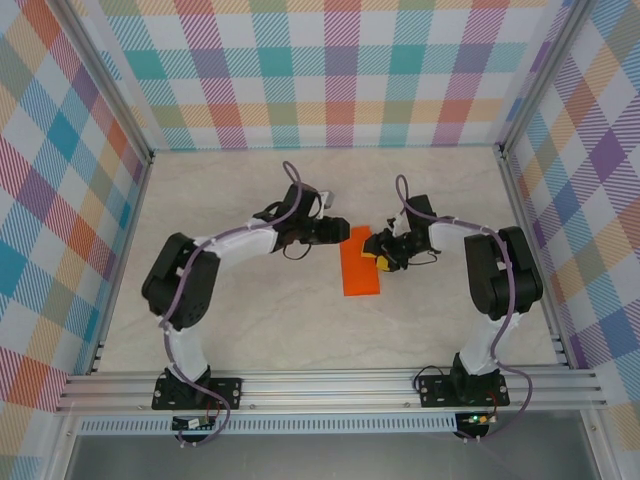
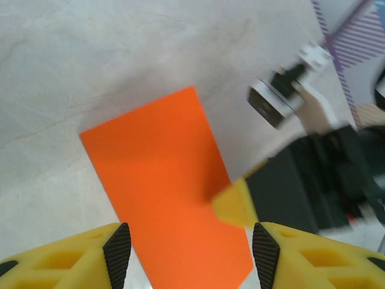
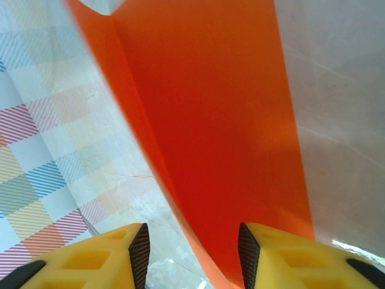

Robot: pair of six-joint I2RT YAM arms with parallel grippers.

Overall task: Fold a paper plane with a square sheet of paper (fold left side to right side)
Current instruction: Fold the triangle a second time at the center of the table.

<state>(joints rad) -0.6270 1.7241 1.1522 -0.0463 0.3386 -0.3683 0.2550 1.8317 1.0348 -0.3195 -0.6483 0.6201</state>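
The orange paper (image 1: pixel 362 265) lies on the bench (image 1: pixel 250 330) between my two arms, a narrow rectangle, seemingly doubled over. My left gripper (image 2: pixel 190 247) hangs released above one end of it, fingers apart, clasping nothing. My right gripper (image 3: pixel 191 244) is spread too, with a raised, curling edge of the paper passing between its fingers, not pinched. The paper looks feather-light, floppy and slick, so it will likely slide or buckle. I judge the best hold is a shallow pinch at an edge near a corner.
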